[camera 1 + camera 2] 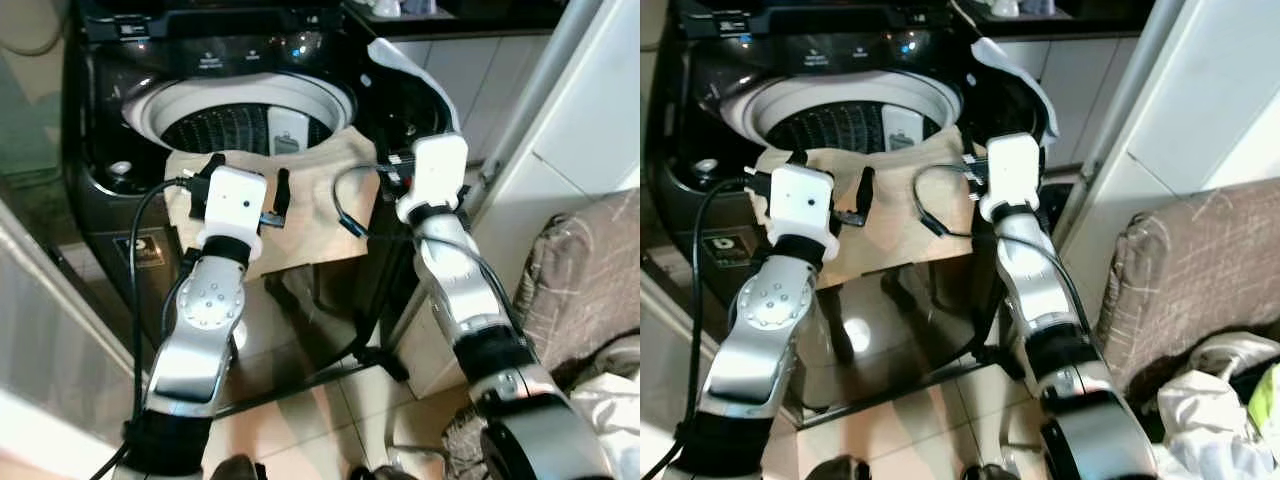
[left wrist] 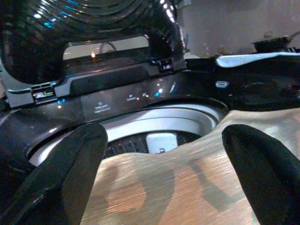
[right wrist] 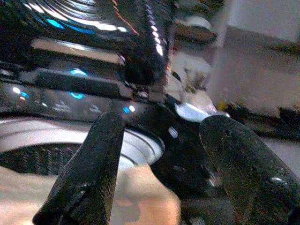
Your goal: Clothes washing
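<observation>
Beige cloth (image 1: 300, 200) over washer rim (image 1: 330, 100), both grippers spread above

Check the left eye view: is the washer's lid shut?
No: the washer stands open, its drum plainly visible, with a beige cloth draped over the front rim.

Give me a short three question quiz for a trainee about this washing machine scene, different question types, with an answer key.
1. True or false: the washer lid is closed.
2. The beige cloth lies: A) on the floor B) over the drum's front rim C) on the sofa.
3. Fill in: the left gripper fingers are ____.

Key: 1 false, the lid stands up. 2 B, with the right gripper open near its corner. 3 open, spread above the cloth.
</observation>
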You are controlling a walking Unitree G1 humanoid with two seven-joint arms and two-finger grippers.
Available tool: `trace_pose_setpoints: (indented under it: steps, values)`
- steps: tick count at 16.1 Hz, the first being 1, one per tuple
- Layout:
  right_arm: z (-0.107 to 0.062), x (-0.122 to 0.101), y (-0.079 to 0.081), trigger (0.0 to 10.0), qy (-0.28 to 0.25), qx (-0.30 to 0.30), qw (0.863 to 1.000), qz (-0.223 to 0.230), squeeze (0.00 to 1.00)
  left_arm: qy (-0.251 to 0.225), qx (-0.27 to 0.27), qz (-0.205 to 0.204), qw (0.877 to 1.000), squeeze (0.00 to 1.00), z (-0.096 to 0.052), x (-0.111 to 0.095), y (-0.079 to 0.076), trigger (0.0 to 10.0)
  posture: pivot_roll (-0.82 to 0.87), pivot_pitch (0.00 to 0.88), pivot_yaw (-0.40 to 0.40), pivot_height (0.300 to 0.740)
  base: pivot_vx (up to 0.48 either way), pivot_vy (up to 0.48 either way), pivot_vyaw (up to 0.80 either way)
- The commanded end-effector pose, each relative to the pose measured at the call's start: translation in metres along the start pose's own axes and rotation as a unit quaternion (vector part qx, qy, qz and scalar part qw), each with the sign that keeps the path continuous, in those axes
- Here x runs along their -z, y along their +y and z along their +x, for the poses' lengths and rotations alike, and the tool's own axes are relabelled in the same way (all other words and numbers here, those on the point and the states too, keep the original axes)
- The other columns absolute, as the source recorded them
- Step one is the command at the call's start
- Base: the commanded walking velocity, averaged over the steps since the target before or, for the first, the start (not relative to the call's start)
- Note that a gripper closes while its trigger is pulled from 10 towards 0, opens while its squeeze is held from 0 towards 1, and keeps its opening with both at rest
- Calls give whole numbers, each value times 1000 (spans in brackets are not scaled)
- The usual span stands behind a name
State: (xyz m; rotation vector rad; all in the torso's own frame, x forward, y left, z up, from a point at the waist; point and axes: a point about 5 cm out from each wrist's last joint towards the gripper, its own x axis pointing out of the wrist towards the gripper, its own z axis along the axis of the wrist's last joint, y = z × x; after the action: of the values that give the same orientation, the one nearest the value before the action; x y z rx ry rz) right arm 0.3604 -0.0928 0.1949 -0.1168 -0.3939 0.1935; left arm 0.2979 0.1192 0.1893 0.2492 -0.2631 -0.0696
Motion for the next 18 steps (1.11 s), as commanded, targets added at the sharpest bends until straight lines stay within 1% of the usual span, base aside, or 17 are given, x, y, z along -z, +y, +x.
trace_pose_setpoints:
  steps: [1, 2, 3, 4, 5, 6, 7, 9, 10, 11, 12, 14, 15, 18]
  values:
    - [3, 0, -2, 10000, 5, -3, 1000, -9, 0, 2, -8, 4, 1000, 0, 2, 1, 0, 10000, 92, 4, -40, 740, 0, 0, 0]
    - [6, -4, -2, 10000, -3, -1, 1000, -14, 0, 2, -12, 5, 1000, 0, 2, 2, 0, 10000, 93, 4, -41, 740, -409, 0, 0]
    - [13, -18, -2, 10000, -37, -9, 999, -34, 0, -3, -16, 1, 1000, 0, 1, 2, 1, 10000, 96, 4, -43, 740, 0, 0, -750]
    - [17, -27, -5, 10000, -58, -6, 997, -51, 0, -4, -16, 1, 1000, 0, 1, 2, 1, 10000, 99, 5, -44, 740, 0, 0, -731]
    - [22, -40, -10, 10000, -89, 2, 993, -75, 0, -3, -16, 0, 1000, 0, 1, 2, 1, 10000, 97, 4, -44, 740, 0, 0, -681]
    - [26, -52, -21, 10000, -115, 23, 989, -94, 0, -4, -13, -1, 1000, 0, 1, 3, 0, 10000, 97, 4, -45, 740, 0, 0, -675]
    - [28, -57, -28, 10000, -127, 40, 985, -111, 0, -4, -12, -2, 1000, 0, 1, 4, -1, 10000, 90, 2, -43, 740, 0, 0, -675]
    - [27, -54, -37, 10000, -120, 59, 983, -128, 0, -3, -4, -1, 1000, 0, 3, 5, -4, 10000, 90, 2, -43, 740, 0, 0, -675]
    - [26, -53, -37, 10000, -119, 62, 983, -129, 0, -3, -3, -1, 1000, 0, 3, 5, -4, 10000, 84, 0, -38, 740, 0, 0, -675]
    - [24, -50, -40, 10000, -117, 67, 980, -143, 0, -4, -2, -1, 1000, 0, 3, 5, -4, 10000, 82, 0, -37, 740, 0, 0, -681]
    - [23, -48, -40, 10000, -114, 68, 980, -145, 0, -4, -2, -2, 1000, 0, 3, 5, -4, 10000, 80, 0, -35, 740, 0, 0, -681]
    - [18, -27, -48, 10000, -66, 90, 985, -130, 0, -6, 8, -2, 1000, 0, 4, 5, -6, 10000, 76, 3, -29, 740, 0, 0, -675]
    - [14, -21, -51, 10000, -54, 99, 985, -131, 0, -6, 16, 1, 1000, 0, 4, 6, -9, 10000, 74, 6, -25, 740, 0, 0, -675]
    - [12, -18, -55, 10000, -50, 115, 983, -137, 0, -3, 25, 5, 1000, 0, 3, 7, -10, 10000, 73, 9, -23, 740, 0, 0, -675]
